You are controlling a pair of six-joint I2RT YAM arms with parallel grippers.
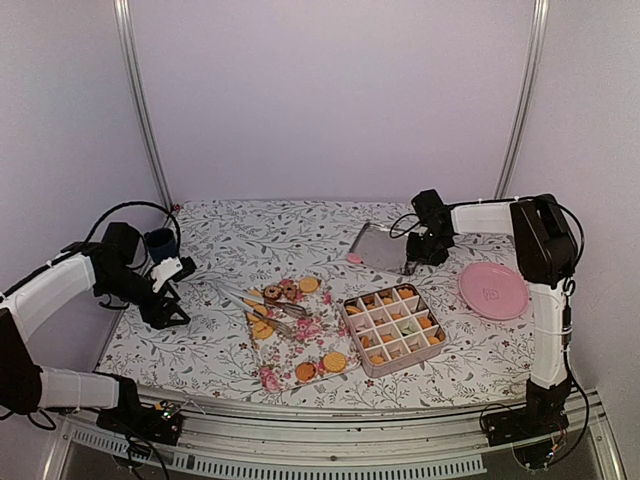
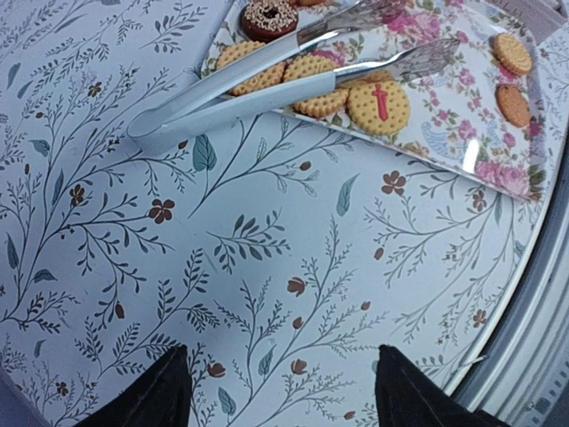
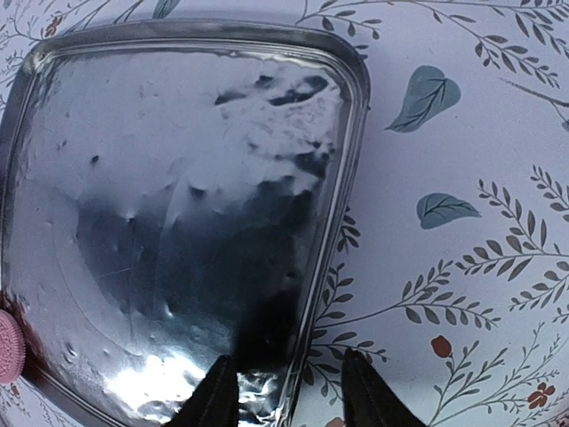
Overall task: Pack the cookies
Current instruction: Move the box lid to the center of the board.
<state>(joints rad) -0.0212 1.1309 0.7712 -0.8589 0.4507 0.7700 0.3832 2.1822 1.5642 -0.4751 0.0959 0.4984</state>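
Orange-tan cookies (image 1: 334, 361) lie on a floral tray (image 1: 318, 335), and more fill a divided box (image 1: 393, 328). In the left wrist view the cookies (image 2: 378, 105) sit under metal tongs (image 2: 267, 76) whose handle end rests on the cloth. My left gripper (image 2: 280, 391) hangs open over bare cloth, short of the tongs. My right gripper (image 3: 289, 396) is open and straddles the right rim of a shiny metal lid (image 3: 178, 178): one finger over the lid, one over the cloth. A pink cookie (image 3: 7, 347) lies at the lid's left edge.
A pink plate (image 1: 493, 290) lies right of the box. A dark blue cup (image 1: 160, 243) stands behind my left gripper (image 1: 172, 292). The table's near edge runs just past the tray in the left wrist view.
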